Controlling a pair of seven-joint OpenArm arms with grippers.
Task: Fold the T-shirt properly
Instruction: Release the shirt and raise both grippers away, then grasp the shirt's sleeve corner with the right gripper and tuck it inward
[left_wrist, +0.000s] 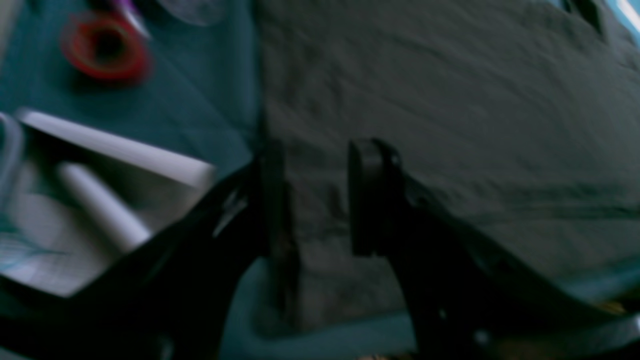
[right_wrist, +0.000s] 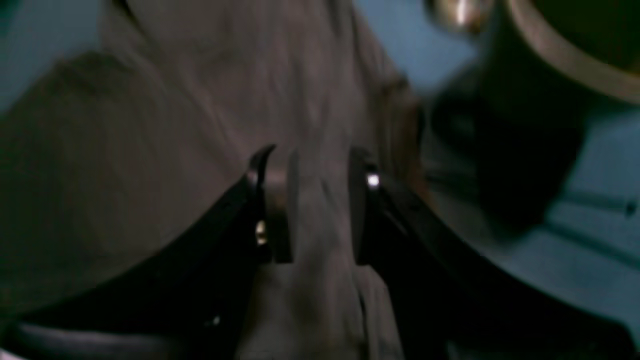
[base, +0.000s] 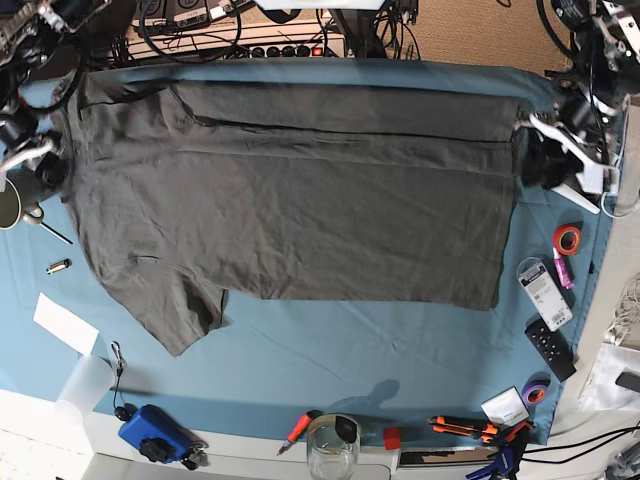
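Note:
The dark grey T-shirt lies spread flat on the teal table cloth. Its far edge is folded over into a long band, and one sleeve points toward the near left. My left gripper sits at the shirt's right edge. In the left wrist view it stands part open high over the shirt's hem side. At the shirt's left edge is my right gripper. The right wrist view shows it part open too, with wrinkled shirt cloth showing between the fingers.
A red tape roll, a white packet and a black remote lie to the right. A glass jar, orange tools and a blue device line the near edge. A dark cup stands at far left.

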